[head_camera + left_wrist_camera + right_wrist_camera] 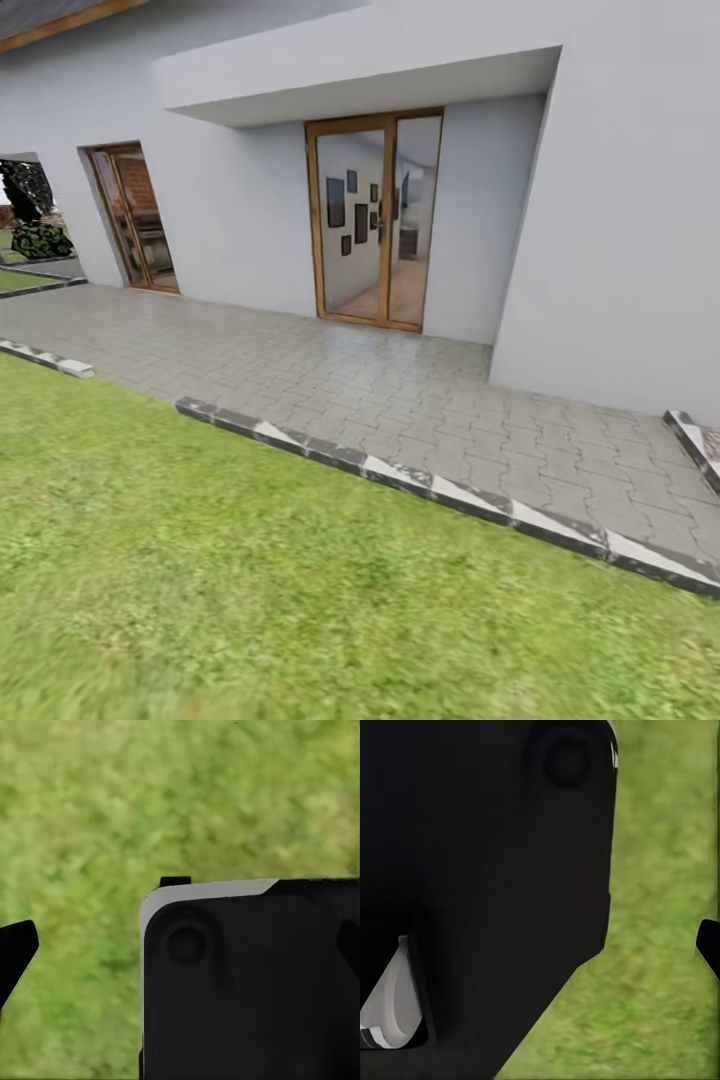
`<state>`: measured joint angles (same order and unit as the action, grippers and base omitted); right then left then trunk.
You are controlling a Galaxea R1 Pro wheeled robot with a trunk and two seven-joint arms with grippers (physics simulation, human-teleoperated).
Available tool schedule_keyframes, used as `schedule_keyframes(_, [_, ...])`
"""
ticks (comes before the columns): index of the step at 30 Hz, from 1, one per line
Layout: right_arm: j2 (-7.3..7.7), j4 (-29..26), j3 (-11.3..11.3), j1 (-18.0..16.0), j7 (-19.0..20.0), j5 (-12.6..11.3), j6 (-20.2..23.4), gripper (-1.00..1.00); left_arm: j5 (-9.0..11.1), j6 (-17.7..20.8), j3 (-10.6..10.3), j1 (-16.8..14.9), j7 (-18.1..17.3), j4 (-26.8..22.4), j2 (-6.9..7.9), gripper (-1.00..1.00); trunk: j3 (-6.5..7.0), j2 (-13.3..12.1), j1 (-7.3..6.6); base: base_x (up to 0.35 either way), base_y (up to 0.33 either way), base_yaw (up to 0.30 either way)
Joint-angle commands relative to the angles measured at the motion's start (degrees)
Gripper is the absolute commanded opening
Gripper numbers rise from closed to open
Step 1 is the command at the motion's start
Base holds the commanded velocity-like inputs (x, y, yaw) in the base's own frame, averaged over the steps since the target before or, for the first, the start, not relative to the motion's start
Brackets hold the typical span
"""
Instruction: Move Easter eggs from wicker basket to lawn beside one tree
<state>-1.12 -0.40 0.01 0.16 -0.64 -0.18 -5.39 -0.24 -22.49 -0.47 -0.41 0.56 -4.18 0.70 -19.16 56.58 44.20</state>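
Lawn before paved patio

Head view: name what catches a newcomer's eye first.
A white house fills the upper half, with a wood-framed glass door at its centre. A grey paved patio runs before it, edged by a stone kerb. The lawn spreads across the foreground.

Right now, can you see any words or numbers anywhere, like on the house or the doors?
No words, numbers or signs can be read.
The dark frames on the wall behind the glass door are too small and blurred to tell whether they carry writing.
The white house wall, the grey patio, the lawn and the black robot body in the wrist views bear no lettering.
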Motion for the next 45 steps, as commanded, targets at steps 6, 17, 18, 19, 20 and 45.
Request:
schedule_keyframes(6, [0.02, -0.1, -0.1, 0.0, -0.1, 0.0, -0.2, 1.00, 0.0, -0.2, -0.1, 0.0, 0.1, 0.0, 0.01, 1.00, -0.06, 0.0, 0.04, 0.311, 0.000, 0.007])
schedule_keyframes(17, [0.04, -0.4, -0.1, 0.0, -0.1, 0.0, -0.2, 1.00, 0.0, -0.3, -0.1, 0.0, 0.1, 0.0, 0.01, 1.00, -0.24, 0.0, 0.04, 0.311, 0.000, 0.170])
schedule_keyframes(18, [0.04, -0.4, -0.1, 0.0, -0.1, 0.0, -0.2, 1.00, 0.0, -0.3, -0.1, 0.0, 0.1, 0.0, 0.01, 1.00, -0.26, 0.0, 0.04, 0.311, 0.000, 0.232])
schedule_keyframes(19, [0.05, -0.4, -0.1, 0.0, -0.1, 0.0, -0.2, 1.00, 0.0, -0.3, -0.1, 0.0, 0.1, 0.0, 0.01, 1.00, -0.28, 0.0, 0.04, 0.311, 0.000, 0.220])
schedule_keyframes(20, [0.04, -0.5, -0.1, 0.0, -0.1, 0.0, -0.2, 1.00, 0.0, -0.3, -0.1, 0.0, 0.1, 0.0, 0.01, 1.00, -0.29, 0.0, 0.04, 0.311, 0.000, 0.187])
schedule_keyframes(45, [-2.30, -0.7, 0.6, 0.0, 0.0, 0.8, -0.1, 1.00, 0.0, -0.2, -0.1, 0.0, 0.1, 0.0, 0.01, 1.00, -0.49, 0.0, 0.04, 0.311, 0.000, 0.095])
